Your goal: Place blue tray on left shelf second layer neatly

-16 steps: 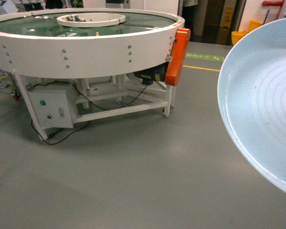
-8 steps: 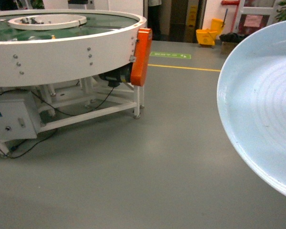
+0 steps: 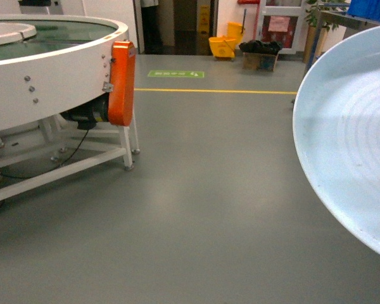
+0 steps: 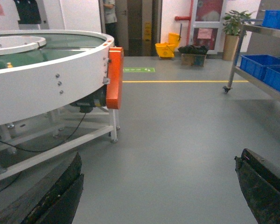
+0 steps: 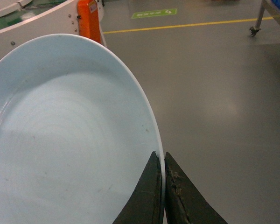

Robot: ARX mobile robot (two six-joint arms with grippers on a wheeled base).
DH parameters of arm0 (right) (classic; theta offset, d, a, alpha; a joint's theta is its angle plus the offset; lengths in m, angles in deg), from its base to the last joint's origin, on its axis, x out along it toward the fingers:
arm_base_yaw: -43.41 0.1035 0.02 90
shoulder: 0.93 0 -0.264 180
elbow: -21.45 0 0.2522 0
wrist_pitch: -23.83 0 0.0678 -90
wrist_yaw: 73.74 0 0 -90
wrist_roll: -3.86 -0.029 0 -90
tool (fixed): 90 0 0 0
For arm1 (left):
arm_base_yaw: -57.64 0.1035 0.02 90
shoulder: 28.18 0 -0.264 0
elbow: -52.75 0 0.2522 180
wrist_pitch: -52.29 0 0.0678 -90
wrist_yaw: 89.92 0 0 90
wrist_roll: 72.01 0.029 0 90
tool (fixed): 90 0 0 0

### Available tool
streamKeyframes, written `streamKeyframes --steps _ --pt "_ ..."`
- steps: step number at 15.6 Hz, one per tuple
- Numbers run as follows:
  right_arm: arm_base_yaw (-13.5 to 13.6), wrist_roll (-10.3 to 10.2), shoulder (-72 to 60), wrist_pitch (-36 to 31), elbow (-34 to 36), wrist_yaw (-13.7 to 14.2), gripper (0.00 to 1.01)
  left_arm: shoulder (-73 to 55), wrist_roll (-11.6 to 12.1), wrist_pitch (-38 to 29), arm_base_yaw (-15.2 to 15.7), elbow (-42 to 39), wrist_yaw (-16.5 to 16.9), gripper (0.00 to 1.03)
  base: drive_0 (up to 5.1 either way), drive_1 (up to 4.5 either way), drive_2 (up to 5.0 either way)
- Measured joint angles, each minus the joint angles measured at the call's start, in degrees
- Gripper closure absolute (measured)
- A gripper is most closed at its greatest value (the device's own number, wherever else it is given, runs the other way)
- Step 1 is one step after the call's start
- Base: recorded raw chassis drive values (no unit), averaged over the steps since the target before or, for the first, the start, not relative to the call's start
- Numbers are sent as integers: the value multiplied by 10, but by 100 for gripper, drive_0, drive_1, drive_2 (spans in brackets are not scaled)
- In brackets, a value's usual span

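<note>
pale one blue tray (image 5: 70,140) pinched by right gripper (image 5: 161,186).

We see the blue tray (image 3: 351,139) (image 5: 65,140), pale, round, faintly ringed, tilted above the floor, its rim pinched.

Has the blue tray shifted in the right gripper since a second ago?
No: the blue tray keeps its place at the head view's right edge; only the round conveyor table slid left.
</note>
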Motion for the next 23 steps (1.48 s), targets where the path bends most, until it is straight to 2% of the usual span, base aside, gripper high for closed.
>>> streamKeyframes --steps 23 --pt "0 0 -1 1 0 0 99 0 0 0 0 0 0 5 -153 -144 -162"
